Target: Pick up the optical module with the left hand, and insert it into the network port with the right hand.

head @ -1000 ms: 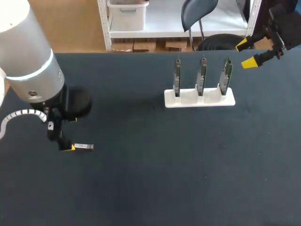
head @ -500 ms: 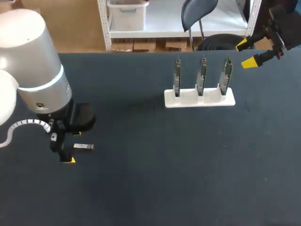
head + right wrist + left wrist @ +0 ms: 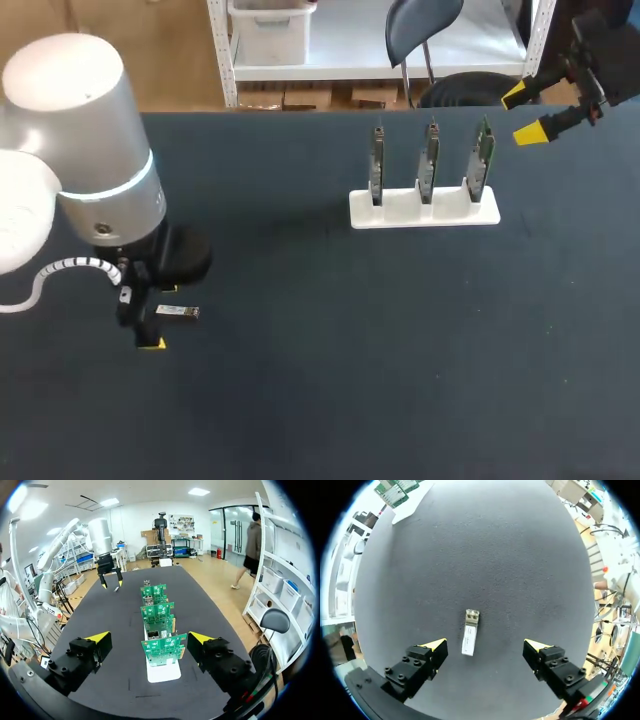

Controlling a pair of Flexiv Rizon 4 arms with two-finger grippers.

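The optical module [image 3: 178, 312], a small silver bar, lies flat on the dark table [image 3: 330, 350] at the left. My left gripper [image 3: 160, 317] hangs open just above it. In the left wrist view the module [image 3: 469, 632] lies between and slightly ahead of the open left gripper [image 3: 486, 645], touching neither finger. The network ports are on three green circuit boards standing in a white stand [image 3: 424, 208] at the back right. My right gripper [image 3: 522, 114] is open and empty, up beyond the stand's right end. The right wrist view has the nearest board [image 3: 162, 650] just ahead of the right gripper [image 3: 148, 637].
The boards stand upright in a row, the nearest [image 3: 162, 650] in line with the middle one [image 3: 157, 612] and the far one [image 3: 153, 591]. My left gripper [image 3: 111, 584] shows far across the table in the right wrist view.
My left arm has come down toward the table. In the head view its near yellow tip has moved from the module's left end to its near side. The right arm has kept still.
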